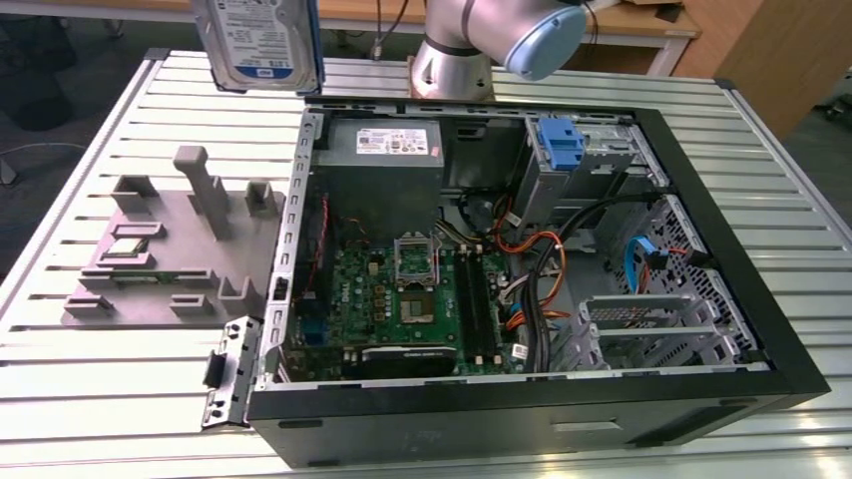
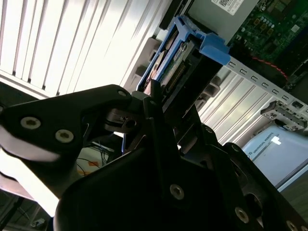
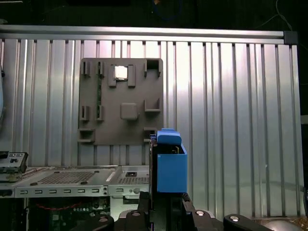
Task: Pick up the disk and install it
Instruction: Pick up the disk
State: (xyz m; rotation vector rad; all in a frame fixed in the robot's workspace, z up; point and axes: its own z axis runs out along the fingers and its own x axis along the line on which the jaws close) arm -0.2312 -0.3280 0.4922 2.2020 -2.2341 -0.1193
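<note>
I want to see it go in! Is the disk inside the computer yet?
Out. The claw holds the disk in the air, outside the open computer case.

In the exterior view the computer case (image 1: 506, 419) sits on the tabletop (image 1: 107, 399). The tray (image 1: 147, 284) lies at its 9 o'clock and the arm (image 1: 460, 40) stands at its 12 o'clock. The disk (image 1: 259, 40) hangs above the tabletop at 11 o'clock.

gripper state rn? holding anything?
Gripper: closed, holding the disk by its blue carrier rails, up in the air.
</note>
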